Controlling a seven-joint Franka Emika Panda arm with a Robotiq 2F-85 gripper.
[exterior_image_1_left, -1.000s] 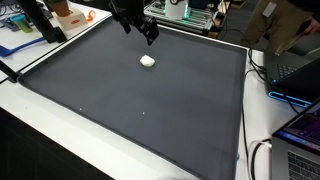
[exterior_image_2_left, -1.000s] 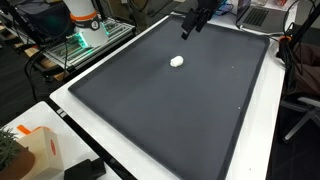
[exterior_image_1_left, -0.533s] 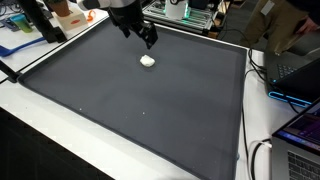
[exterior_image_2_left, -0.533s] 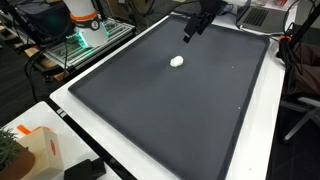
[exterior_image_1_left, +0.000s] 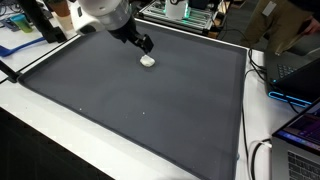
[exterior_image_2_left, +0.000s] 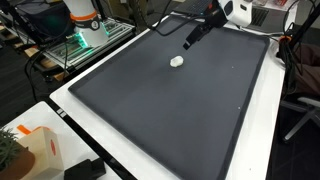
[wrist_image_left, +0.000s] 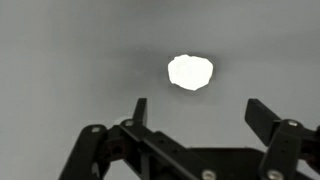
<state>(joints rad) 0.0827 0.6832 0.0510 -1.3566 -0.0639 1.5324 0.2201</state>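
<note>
I have the gripper (exterior_image_1_left: 146, 43) near the far end of the big dark mat (exterior_image_1_left: 150, 115), with its jaws spread as wide as they go and nothing between them. The white lump (exterior_image_1_left: 148, 60) lies on the mat just beside the fingertips, on the side nearer the middle of the mat. It is close to them but not touching.

In the wrist view the lump (wrist_image_left: 190, 72) shows whole, a little beyond the gripper (wrist_image_left: 197, 108) and in line with the gap between the two fingers. From that camera only flat grey mat shows around it. I cannot tell whether the fingertips touch the mat or hang just above it.

In an exterior view the arm (exterior_image_2_left: 225, 12) comes in from the far corner, slanting down to the gripper (exterior_image_2_left: 187, 42), and the lump (exterior_image_2_left: 177, 61) sits apart from it. The mat (exterior_image_2_left: 170, 115) covers most of the white table (exterior_image_1_left: 40, 110).

The clutter sits off the mat, well away from the lump. There is a laptop (exterior_image_1_left: 296, 68) and a cable (exterior_image_1_left: 262, 152) along one side, a light wooden box (exterior_image_2_left: 38, 148) at a near corner, and a rack with green lights (exterior_image_2_left: 80, 42) beyond the edge.
</note>
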